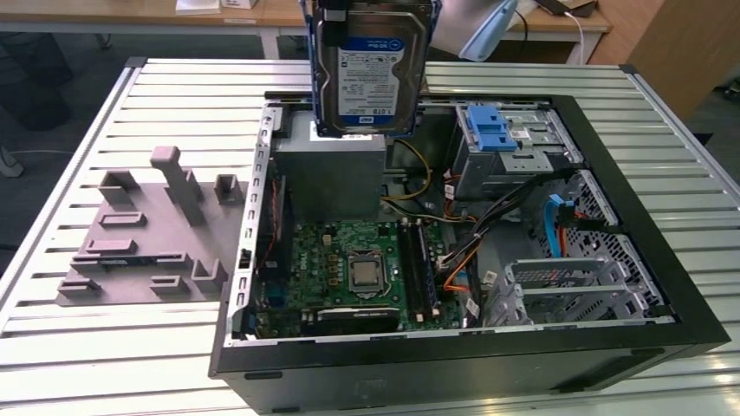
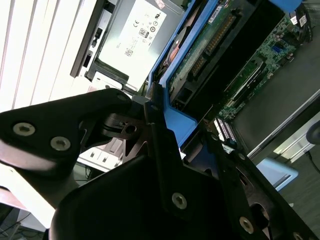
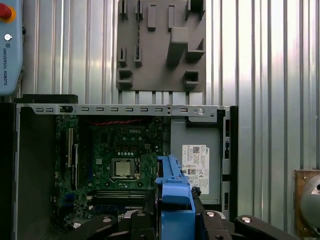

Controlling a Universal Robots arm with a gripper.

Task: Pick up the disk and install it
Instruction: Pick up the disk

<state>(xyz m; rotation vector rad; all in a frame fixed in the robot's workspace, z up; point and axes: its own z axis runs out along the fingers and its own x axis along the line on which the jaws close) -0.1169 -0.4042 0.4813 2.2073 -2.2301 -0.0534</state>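
My claw (image 3: 174, 221) clamped on disk (image 1: 373, 74), hanging above open case (image 1: 665, 286). Best: grip firm, disk square, clear of cables (image 1: 553, 221) (blue, orange).

A slatted metal desk (image 1: 197, 104) carries an open black computer case (image 1: 463, 368), lying on its side, and a grey moulded fixture (image 1: 139, 251) just beside it on the exterior view's left, both flat on the slats

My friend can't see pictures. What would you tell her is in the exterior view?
The disk hangs upright in the air, label facing the camera, above an open computer case lying on a slatted metal table. A grey holder sits on the table at the exterior view's left.
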